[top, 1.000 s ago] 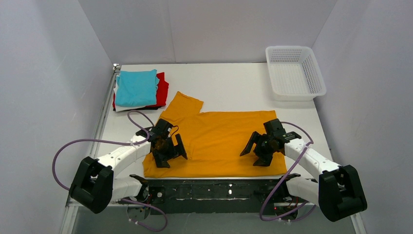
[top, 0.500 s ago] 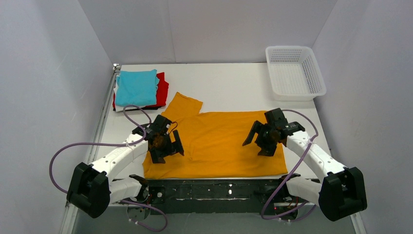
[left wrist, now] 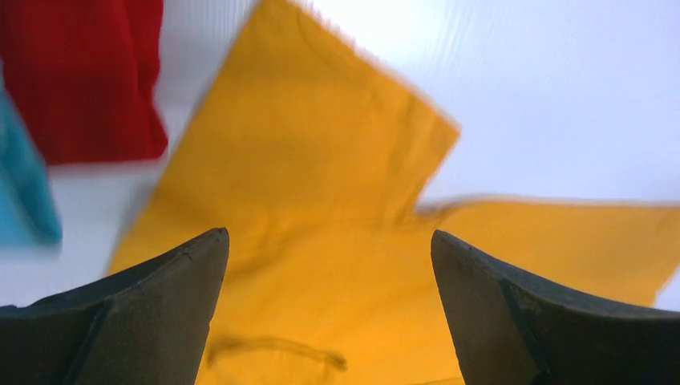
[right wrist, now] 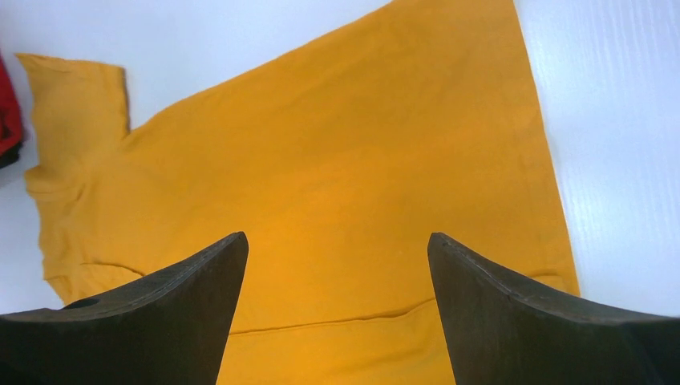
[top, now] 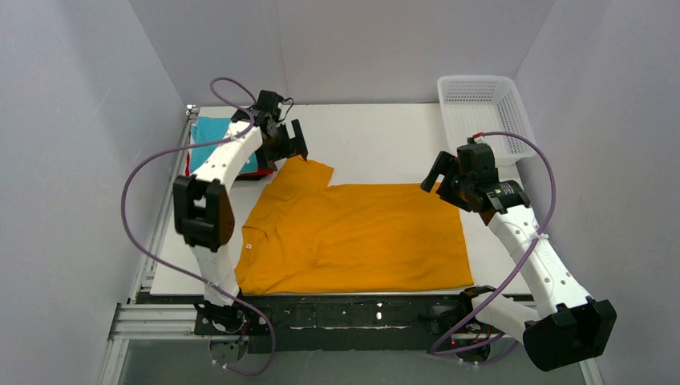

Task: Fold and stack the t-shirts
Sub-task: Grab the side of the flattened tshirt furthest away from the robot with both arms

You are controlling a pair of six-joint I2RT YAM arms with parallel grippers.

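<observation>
The mustard-orange t-shirt (top: 357, 237) lies flat on the white table, one sleeve (top: 305, 171) sticking out toward the far left. It fills the left wrist view (left wrist: 321, 265) and the right wrist view (right wrist: 337, 176). The folded stack at the far left shows the turquoise shirt (top: 210, 143) on top and the red shirt (top: 269, 152) under it; red (left wrist: 80, 72) and turquoise (left wrist: 24, 192) also show in the left wrist view. My left gripper (top: 287, 146) is open, above the sleeve beside the stack. My right gripper (top: 443, 178) is open, above the shirt's far right corner.
A white plastic mesh basket (top: 483, 120) stands at the far right corner of the table (top: 377, 136). Grey walls close in the left, back and right sides. The arms' purple cables loop above the table edges.
Both grippers have lifted off the shirt's near part and swung away: the left far up to the sleeve by the stack, the right up to the far right corner. The shirt now lies uncovered.
</observation>
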